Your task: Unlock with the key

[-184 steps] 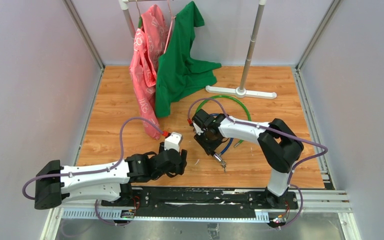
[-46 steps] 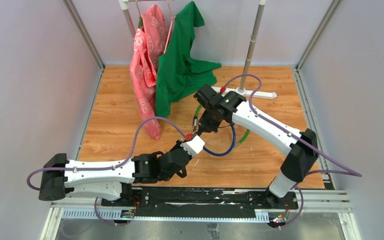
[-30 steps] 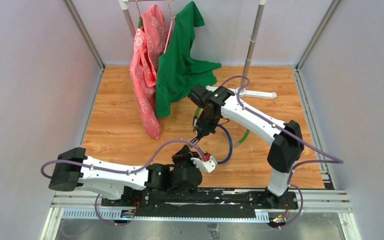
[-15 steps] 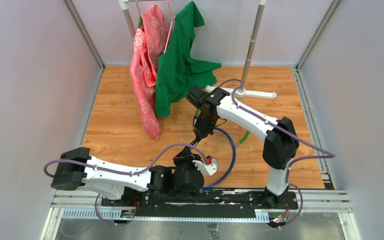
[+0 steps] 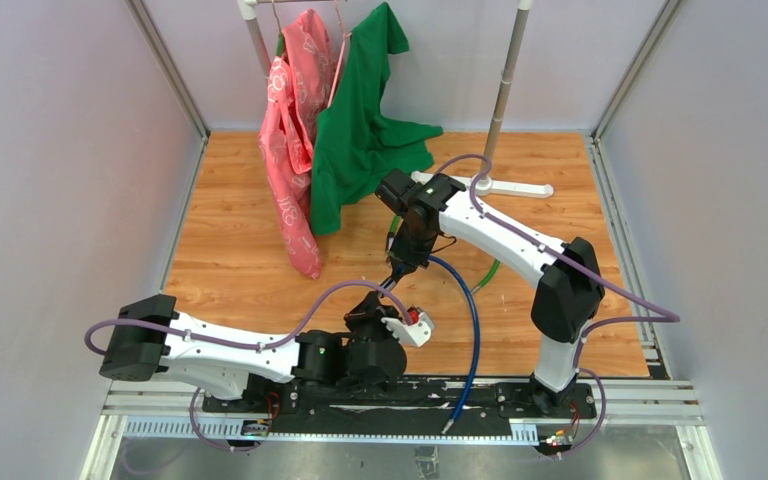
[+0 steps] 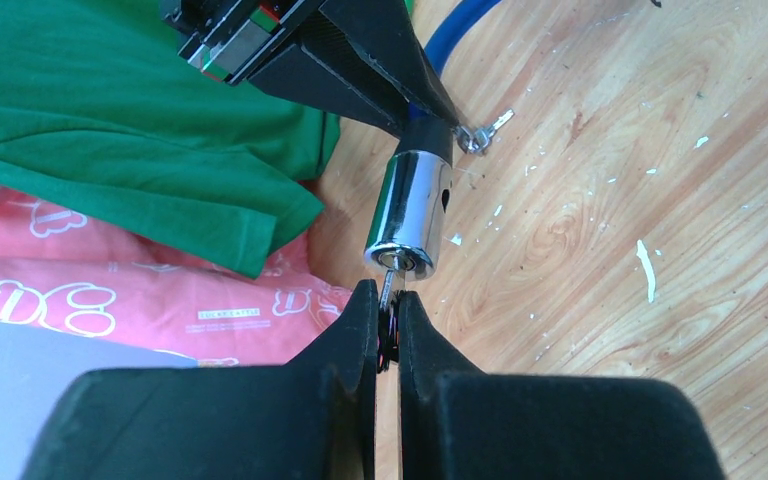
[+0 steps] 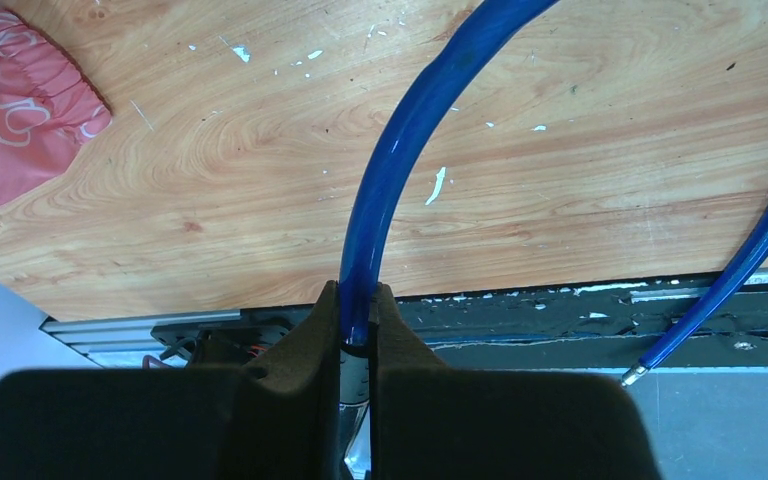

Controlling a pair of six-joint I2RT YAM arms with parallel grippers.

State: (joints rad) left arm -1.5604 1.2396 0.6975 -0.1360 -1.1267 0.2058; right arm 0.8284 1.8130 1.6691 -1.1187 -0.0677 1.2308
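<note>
Chrome lock cylinder (image 6: 410, 215) hangs clear of the wooden table (image 6: 610, 200), carried between both grippers. The right gripper (image 7: 357, 310) is clamped on the blue cable (image 7: 400, 140) where it enters the cylinder's black collar, and holds the body from above. The left gripper (image 6: 387, 325) is closed on the key (image 6: 389, 285), whose blade stands in the keyway at the cylinder's lower face.

Alignment: the cylinder lies directly ahead of the left fingertips, joined to them through the key. Key axis and cylinder axis run nearly in one line, with the cylinder leaning slightly to the right in the left wrist view. The left arm is nearer and performs any turning; the right arm provides the counter-hold.

The cable's free end (image 7: 628, 378), metal-tipped, lies over the base rail, well apart from the cylinder. The lock therefore appears released. Any further rotation or withdrawal should follow the shared axis, since a sideways pull risks bending the blade.
</note>
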